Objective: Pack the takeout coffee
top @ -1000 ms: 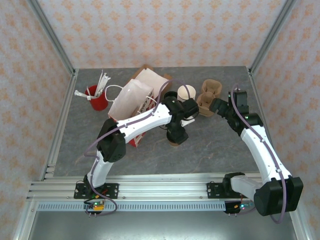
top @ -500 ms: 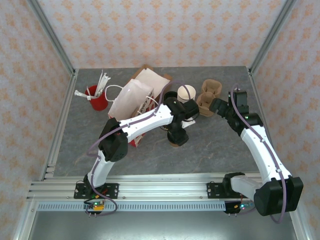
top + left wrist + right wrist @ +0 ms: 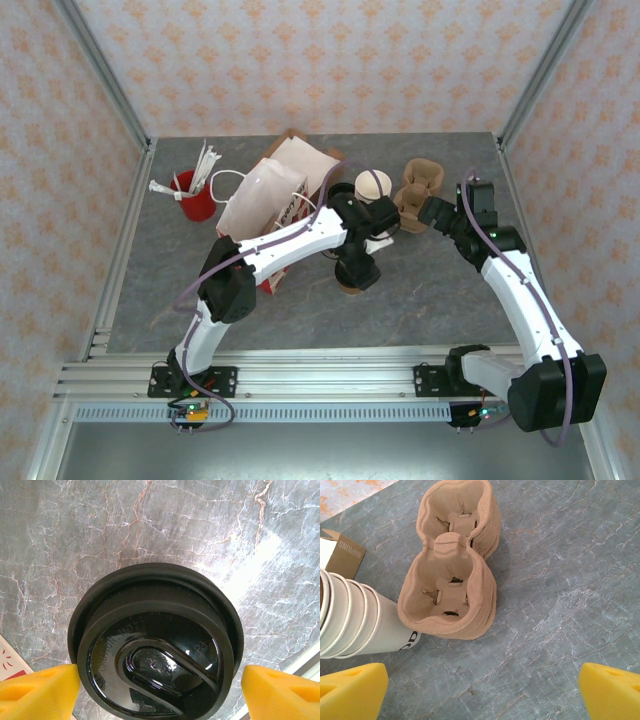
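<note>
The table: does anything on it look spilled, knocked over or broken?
Nothing looks spilled or broken. The takeout coffee stands capped, its top sitting evenly all round. The only slight oddity is that the cardboard cup carriers look a little unevenly nested, with their edges not quite lining up.

The stack of paper cups (image 3: pixel 373 185) is taken as the reference. The stacked cup carriers (image 3: pixel 418 190) are set just beside it on the right. The napkin box (image 3: pixel 340 555) is located behind it to the left. The paper bag (image 3: pixel 262 200) is placed left of it, in front of that box. The cup holding sticks (image 3: pixel 195 197) is found farthest left, well apart. The takeout coffee (image 3: pixel 155 645) is stood on the table (image 3: pixel 440 300) in front of the stack, flanked by the left gripper (image 3: pixel 160 687). The right gripper (image 3: pixel 480 690) is held right of the stack, before the carriers.
</note>
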Available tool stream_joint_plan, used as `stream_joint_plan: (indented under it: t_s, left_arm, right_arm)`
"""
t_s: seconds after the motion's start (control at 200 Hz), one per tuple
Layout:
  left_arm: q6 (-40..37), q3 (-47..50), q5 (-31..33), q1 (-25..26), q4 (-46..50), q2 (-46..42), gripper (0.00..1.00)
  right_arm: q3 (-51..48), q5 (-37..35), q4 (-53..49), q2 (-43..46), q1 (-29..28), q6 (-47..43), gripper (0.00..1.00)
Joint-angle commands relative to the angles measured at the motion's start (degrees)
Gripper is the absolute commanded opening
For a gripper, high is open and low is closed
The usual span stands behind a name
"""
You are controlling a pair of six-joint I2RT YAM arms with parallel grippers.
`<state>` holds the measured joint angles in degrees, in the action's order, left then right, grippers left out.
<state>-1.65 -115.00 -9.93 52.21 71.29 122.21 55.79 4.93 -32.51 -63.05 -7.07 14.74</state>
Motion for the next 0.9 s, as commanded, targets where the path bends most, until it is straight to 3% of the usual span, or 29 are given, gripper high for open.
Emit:
stream_joint_plan:
  t_s: [0.0,0.405,0.896]
  left_arm:
    - [-1.33,-1.72,0.19,-0.61,2.04,1.49,0.85]
    - [-1.38,-1.81,-0.57,-0.87,1.93,2.24,0.84]
    - [-1.44,-2.66,-0.71,-0.88,2.67,2.45,0.71]
  right_arm:
    - [-0.60,0.11,1.05,0.29,0.22,-0.67,0.98]
    - [-0.67,0.20,0.89,0.30,0.22,-0.71,0.98]
    - [-0.68,1.02,1.07,0.11,0.22,-0.51,0.98]
